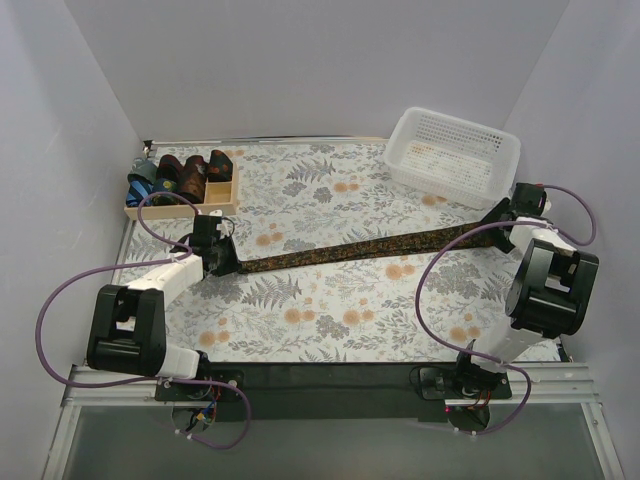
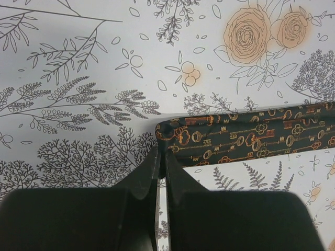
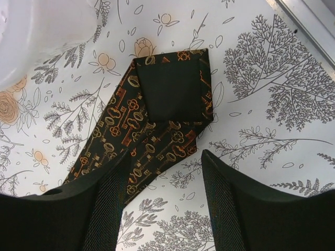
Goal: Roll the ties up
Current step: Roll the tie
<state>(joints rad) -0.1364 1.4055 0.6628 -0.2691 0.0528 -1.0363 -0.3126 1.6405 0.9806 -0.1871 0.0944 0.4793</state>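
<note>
One long dark tie (image 1: 360, 250) with an orange key pattern lies stretched across the floral table from left to right. My left gripper (image 1: 228, 262) is shut on the corner of its narrow end (image 2: 241, 137), the fingertips (image 2: 162, 155) pressed together at the fabric's edge. My right gripper (image 1: 500, 218) hangs open just above the wide end (image 3: 157, 136), which is folded back so that the plain dark lining (image 3: 170, 91) shows. The left finger (image 3: 104, 201) overlaps the tie's edge. The right finger (image 3: 225, 193) stands over bare tablecloth.
A white mesh basket (image 1: 455, 155) sits at the back right, close behind the right gripper. A wooden tray (image 1: 180, 208) at the back left holds several rolled ties (image 1: 190, 175). The table's metal edge (image 3: 309, 18) runs near the wide end.
</note>
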